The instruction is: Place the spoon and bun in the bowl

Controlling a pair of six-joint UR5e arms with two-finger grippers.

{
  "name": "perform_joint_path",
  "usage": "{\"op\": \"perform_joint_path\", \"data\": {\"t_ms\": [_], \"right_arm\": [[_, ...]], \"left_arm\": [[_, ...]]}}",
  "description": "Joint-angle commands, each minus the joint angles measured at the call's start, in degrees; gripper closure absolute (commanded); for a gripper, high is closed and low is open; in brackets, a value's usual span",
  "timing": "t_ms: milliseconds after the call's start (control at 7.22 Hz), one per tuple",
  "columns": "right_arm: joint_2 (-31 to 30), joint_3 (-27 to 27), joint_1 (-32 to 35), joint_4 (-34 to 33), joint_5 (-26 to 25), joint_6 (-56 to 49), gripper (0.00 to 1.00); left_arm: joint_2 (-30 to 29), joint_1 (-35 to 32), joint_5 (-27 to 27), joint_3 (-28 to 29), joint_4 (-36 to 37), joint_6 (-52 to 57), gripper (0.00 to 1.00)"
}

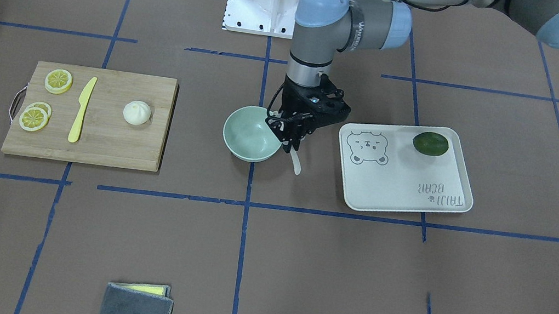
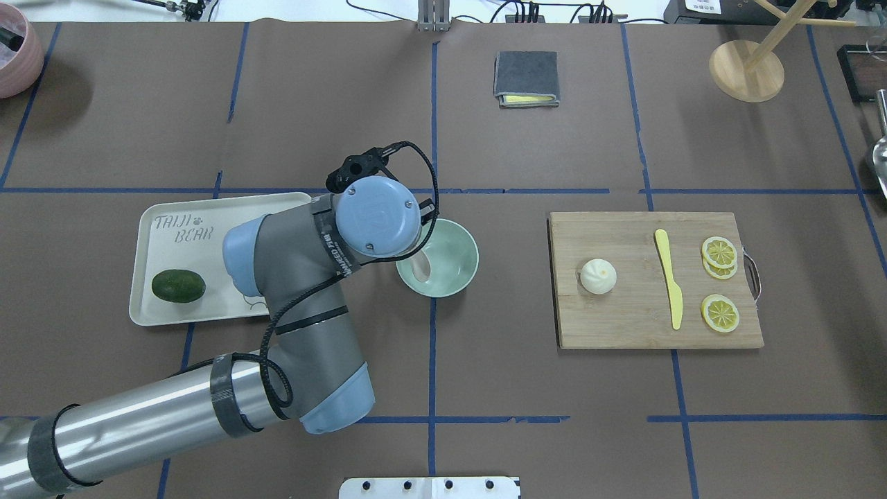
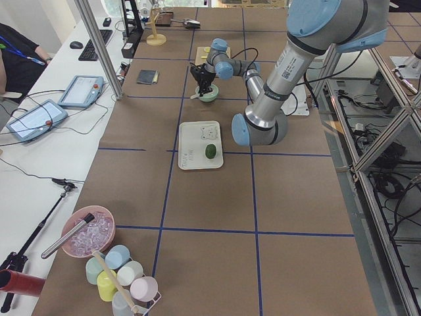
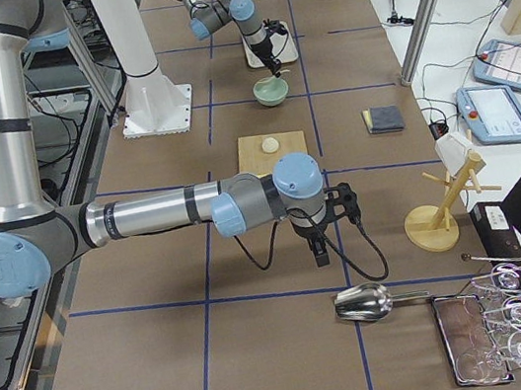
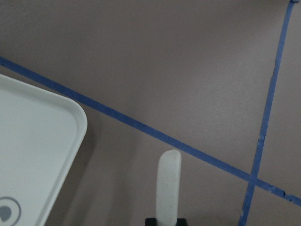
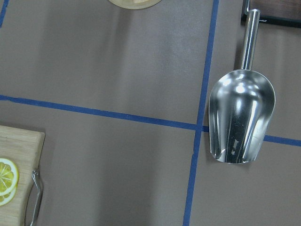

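Note:
My left gripper (image 1: 290, 139) is shut on the pale spoon (image 1: 296, 165) at the rim of the mint-green bowl (image 1: 249, 138), on the side toward the tray. In the overhead view the spoon's scoop (image 2: 420, 267) lies over the bowl's inside (image 2: 454, 260), and my wrist hides the gripper. The left wrist view shows the spoon's handle (image 5: 168, 183) sticking out above the table. The white bun (image 1: 137, 113) sits on the wooden cutting board (image 1: 93, 146), apart from the bowl. My right gripper (image 4: 320, 250) hangs over the table far from these things; it is open.
The board also carries a yellow knife (image 1: 81, 109) and lemon slices (image 1: 34, 118). A white tray (image 1: 402, 186) with a dark green fruit (image 1: 430, 143) lies beside the bowl. A folded grey cloth (image 1: 136, 310) lies near the operators' edge. A metal scoop (image 6: 241, 117) lies under my right wrist.

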Motion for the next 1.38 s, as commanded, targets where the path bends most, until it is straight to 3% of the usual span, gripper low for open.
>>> {"op": "perform_joint_path", "data": {"t_ms": [0, 138, 554, 692, 831, 969, 1246], "right_arm": [[-0.07, -0.05, 0.09, 0.00, 0.00, 0.00, 0.00], [0.02, -0.14, 0.09, 0.00, 0.00, -0.09, 0.00], [0.10, -0.06, 0.00, 0.09, 0.09, 0.00, 0.00], [0.19, 0.99, 0.00, 0.26, 0.52, 2.61, 0.00], [0.28, 2.91, -0.78, 3.31, 0.53, 7.60, 0.00], [-0.59, 3.11, -1.84, 8.73, 0.70, 8.69, 0.00], [-0.69, 4.07, -5.87, 17.09, 0.53, 20.93, 0.00]], "left_arm": [[-1.13, 0.47, 0.34, 1.19, 0.33, 0.25, 0.92], [-0.87, 0.47, 0.26, 1.02, 0.33, 2.96, 0.02], [0.61, 0.38, 0.17, -0.99, 0.16, 8.59, 0.00], [5.85, 0.12, -0.53, -9.62, 0.42, 21.49, 0.00], [9.99, -2.23, -4.19, -15.97, 0.34, 31.54, 0.00], [12.64, -9.82, -12.75, -17.25, 2.25, 36.42, 0.00], [17.11, -24.32, -28.93, -18.23, 7.52, 66.31, 0.00]]}}
